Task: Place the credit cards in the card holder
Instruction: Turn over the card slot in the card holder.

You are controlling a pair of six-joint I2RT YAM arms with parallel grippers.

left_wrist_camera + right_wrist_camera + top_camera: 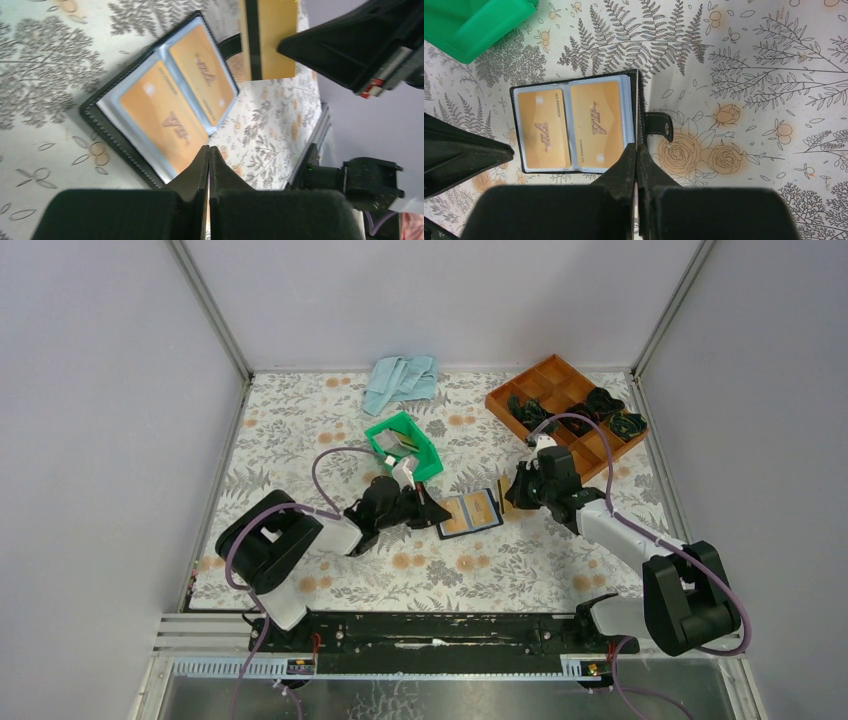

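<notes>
Top external: left hand (440, 517) low, shut; right hand (510, 500) apparently pinching credit card (274, 45).

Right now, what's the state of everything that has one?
left gripper: shut, empty
right gripper: shut on loose credit card
loose credit card: upright, off the table
card holder: open flat, two orange cards sleeved
closure tab: unfastened
green bin: upright, spare cards inside
blue cloth: crumpled
brown compartment tray: partly filled

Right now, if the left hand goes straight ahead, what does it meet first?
Probably the open card holder: the shut left hand points at its near edge. The gap between them is unclear.
</notes>
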